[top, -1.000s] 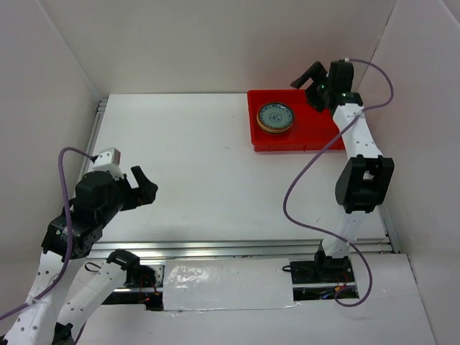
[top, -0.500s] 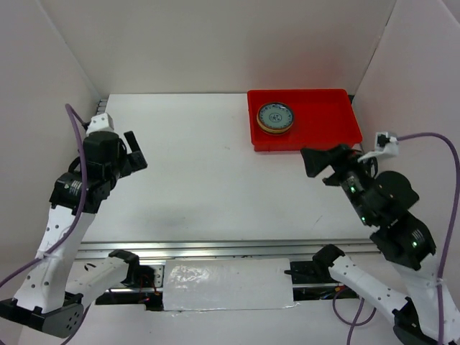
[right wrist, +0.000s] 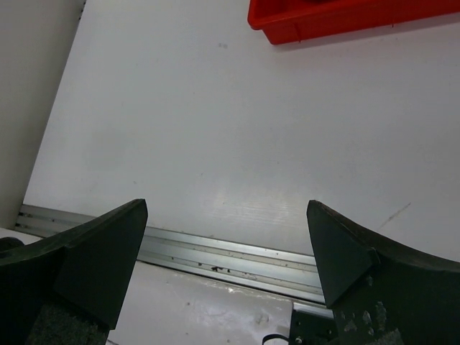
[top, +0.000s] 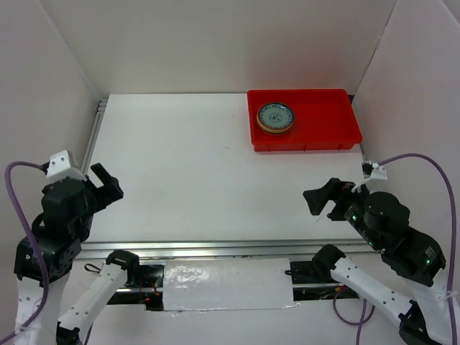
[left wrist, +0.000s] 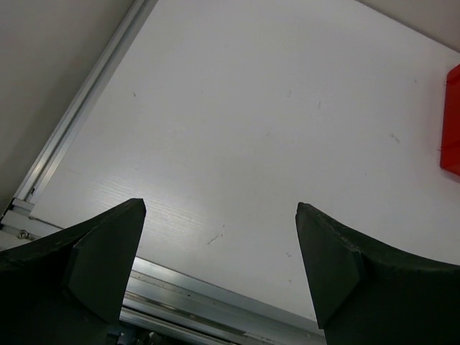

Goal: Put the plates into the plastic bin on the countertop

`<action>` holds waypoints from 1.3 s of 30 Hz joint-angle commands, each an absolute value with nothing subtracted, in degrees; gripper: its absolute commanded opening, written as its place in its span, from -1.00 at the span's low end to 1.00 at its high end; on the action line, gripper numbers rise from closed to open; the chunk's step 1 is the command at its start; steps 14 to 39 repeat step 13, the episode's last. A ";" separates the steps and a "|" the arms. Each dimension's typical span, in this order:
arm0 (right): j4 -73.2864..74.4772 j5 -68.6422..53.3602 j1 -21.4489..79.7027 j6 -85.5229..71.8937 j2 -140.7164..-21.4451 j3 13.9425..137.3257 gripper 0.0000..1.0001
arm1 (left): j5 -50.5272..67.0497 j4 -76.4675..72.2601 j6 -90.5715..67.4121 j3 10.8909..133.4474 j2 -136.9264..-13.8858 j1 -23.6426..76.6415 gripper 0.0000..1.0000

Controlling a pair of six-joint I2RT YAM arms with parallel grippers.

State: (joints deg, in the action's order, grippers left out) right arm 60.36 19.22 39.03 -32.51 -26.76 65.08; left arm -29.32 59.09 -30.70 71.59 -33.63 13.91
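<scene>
The red plastic bin stands at the back right of the white countertop. Inside it, at its left end, sits a stack of plates with the grey-blue patterned one on top and a gold rim below. My left gripper is open and empty, held over the front left of the countertop. My right gripper is open and empty, over the front right. In the left wrist view only a sliver of the bin shows. In the right wrist view the bin's near wall shows at the top.
White walls enclose the countertop on three sides. Metal rails run along the left edge and the front edge. The arm bases and purple cables sit below the front rail.
The right arm has pulled back toward the near edge. The right gripper moved from over the bin down to the front right; the left gripper moved a little to the left. The plate stack stayed put.
</scene>
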 commanded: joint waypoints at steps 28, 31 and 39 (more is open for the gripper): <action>60.73 20.48 39.29 -32.96 -23.20 64.69 1.00 | -26.54 58.80 -32.43 66.27 -33.66 13.62 0.99; 60.73 20.48 39.29 -32.96 -23.20 64.69 1.00 | -26.54 58.80 -32.43 66.27 -33.66 13.62 0.99; 60.73 20.48 39.29 -32.96 -23.20 64.69 1.00 | -26.54 58.80 -32.43 66.27 -33.66 13.62 0.99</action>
